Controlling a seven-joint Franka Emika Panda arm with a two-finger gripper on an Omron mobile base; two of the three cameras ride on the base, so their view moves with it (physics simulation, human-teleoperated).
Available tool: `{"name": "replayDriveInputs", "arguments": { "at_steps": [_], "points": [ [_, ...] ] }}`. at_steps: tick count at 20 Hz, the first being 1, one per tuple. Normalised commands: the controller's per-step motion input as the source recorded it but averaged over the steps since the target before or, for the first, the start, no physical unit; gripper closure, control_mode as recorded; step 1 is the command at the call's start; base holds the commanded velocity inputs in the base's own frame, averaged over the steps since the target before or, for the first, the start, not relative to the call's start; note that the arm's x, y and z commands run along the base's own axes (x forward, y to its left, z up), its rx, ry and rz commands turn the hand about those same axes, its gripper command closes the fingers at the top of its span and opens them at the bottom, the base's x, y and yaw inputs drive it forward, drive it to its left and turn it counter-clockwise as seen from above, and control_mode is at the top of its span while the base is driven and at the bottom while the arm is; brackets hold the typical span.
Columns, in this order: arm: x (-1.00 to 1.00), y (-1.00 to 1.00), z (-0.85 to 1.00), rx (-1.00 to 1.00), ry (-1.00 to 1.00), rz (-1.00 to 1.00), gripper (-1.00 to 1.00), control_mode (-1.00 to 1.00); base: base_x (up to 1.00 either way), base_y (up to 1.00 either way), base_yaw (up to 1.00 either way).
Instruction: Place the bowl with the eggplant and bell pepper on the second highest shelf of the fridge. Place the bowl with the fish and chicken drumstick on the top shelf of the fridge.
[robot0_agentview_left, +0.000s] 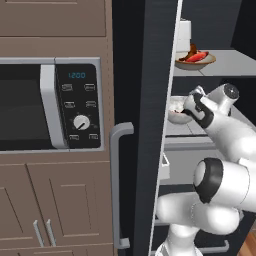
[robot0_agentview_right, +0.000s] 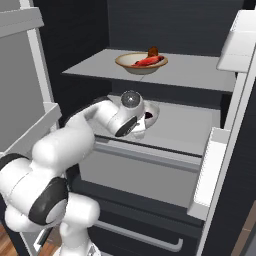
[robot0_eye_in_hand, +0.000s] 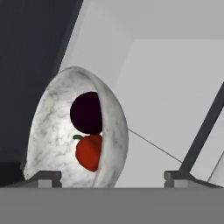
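Sitting on the second highest shelf (robot0_agentview_right: 190, 127) of the open fridge is a white marbled bowl (robot0_eye_in_hand: 61, 131), thin-rimmed and rounded, holding a dark, nearly black eggplant (robot0_eye_in_hand: 86, 113) above a red bell pepper (robot0_eye_in_hand: 89, 152) with a small green stem. In the hand view the bowl appears rolled onto its side, which is the camera's tilt. In the right base view the same bowl (robot0_agentview_right: 151, 114) lies just behind the robot's wrist, mostly hidden by it; in the left base view a sliver of it (robot0_agentview_left: 176, 111) shows beside the wrist.

The gripper (robot0_eye_in_hand: 112, 177) is right at the bowl: one of the fingers (robot0_eye_in_hand: 43, 178) sits at the bowl's outer wall on the left, the other stands well apart on the right over bare shelf. The fingers are spread wide and grip nothing.

On the top shelf (robot0_agentview_right: 200, 70) rests a tan bowl (robot0_agentview_right: 141, 62) with a red fish (robot0_agentview_right: 147, 61) and a brown drumstick (robot0_agentview_right: 153, 51) in it, seen also in the left base view (robot0_agentview_left: 195, 58).

Left of the fridge, a microwave (robot0_agentview_left: 50, 105) with one dial is set into brown cabinets (robot0_agentview_left: 55, 200). The dark fridge door (robot0_agentview_left: 137, 125) with its grey handle (robot0_agentview_left: 119, 185) blocks much of the left base view.

Counted: two bowls, two shelves in use, one microwave.
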Motion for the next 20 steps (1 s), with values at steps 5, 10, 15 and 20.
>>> {"name": "replayDriveInputs", "arguments": {
  "at_steps": [5, 10, 15, 20],
  "points": [
    [-1.00, 0.00, 0.93, -0.02, -0.23, -0.02, -1.00, -1.00, 0.00, 0.00, 0.00],
    [-1.00, 0.00, 0.64, 0.00, -0.10, 0.00, -1.00, -1.00, 0.00, 0.00, 0.00],
    [-1.00, 0.09, 0.39, -0.02, -0.09, 0.00, -1.00, -1.00, 0.00, 0.00, 0.00],
    [-1.00, 0.19, 0.64, -0.05, -0.01, 0.00, -1.00, -1.00, 0.00, 0.00, 0.00]
  ]
}}
